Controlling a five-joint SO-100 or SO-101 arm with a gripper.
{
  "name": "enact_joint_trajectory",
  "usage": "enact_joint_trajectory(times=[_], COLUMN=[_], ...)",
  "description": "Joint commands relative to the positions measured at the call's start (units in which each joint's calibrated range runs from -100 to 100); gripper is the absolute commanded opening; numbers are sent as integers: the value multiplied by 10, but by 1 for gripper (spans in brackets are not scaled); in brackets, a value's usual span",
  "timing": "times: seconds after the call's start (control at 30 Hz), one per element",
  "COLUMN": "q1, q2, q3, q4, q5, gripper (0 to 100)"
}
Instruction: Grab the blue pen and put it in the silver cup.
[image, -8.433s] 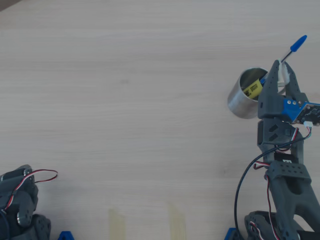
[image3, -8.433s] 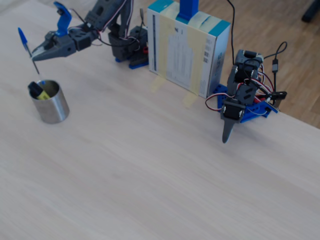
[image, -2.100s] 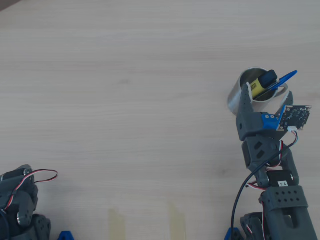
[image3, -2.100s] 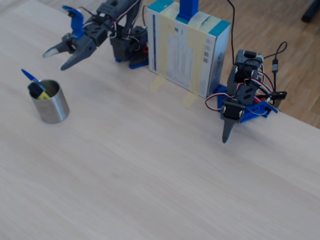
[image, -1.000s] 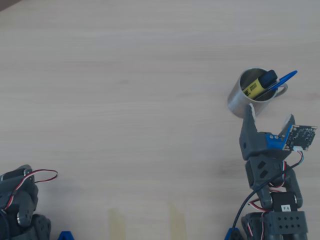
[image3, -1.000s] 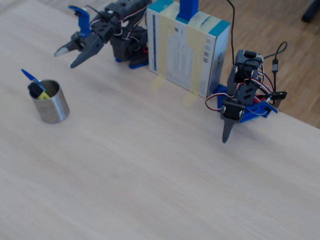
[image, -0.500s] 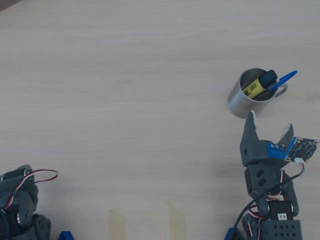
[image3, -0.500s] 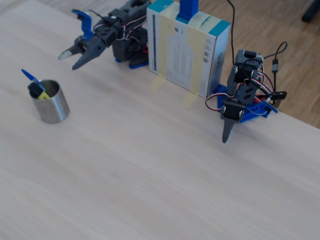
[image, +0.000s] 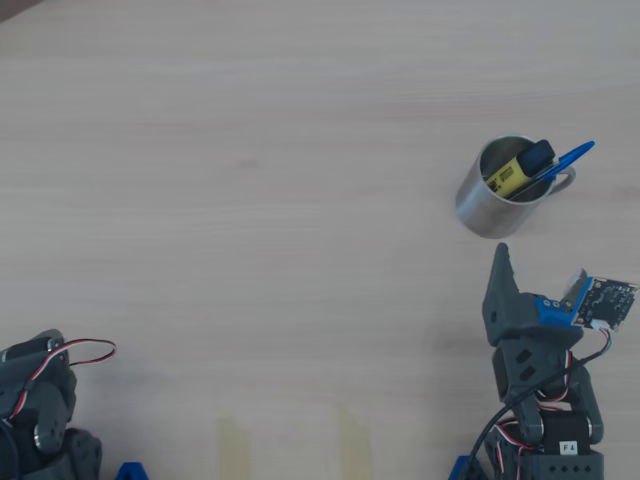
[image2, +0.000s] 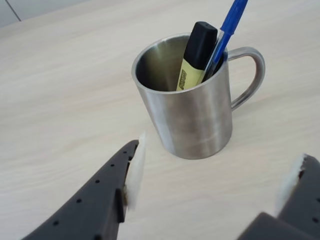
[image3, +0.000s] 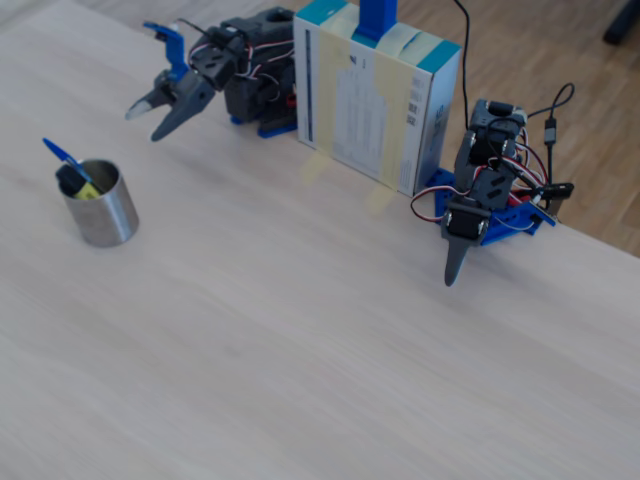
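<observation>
Blue pen (image: 563, 160) sitting inside silver cup (image: 478, 207), leaning against rim on handle side, capped end poking out past rim. Yellow marker (image: 517, 171) with black cap sharing cup beside it. Cup standing upright on wooden table (image: 250, 200), far right in overhead view. Gripper (image: 535, 270) hanging just near of cup, not touching, jaws spread wide, gripping nothing. Second arm (image3: 480, 205) sitting idle beside box (image3: 375, 95) in fixed view.

We see bright, even, diffuse light and soft, faint shadows throughout. The wrist view stays sharp; the fixed view looks slightly soft.
</observation>
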Motion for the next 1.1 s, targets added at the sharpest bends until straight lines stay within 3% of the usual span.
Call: enact_joint_trajectory(times=[0.0,1.07], q1=[4,-2], q2=[-8,-12], q3=[4,4], q4=[14,280], q5=[-1,2], gripper=[41,41])
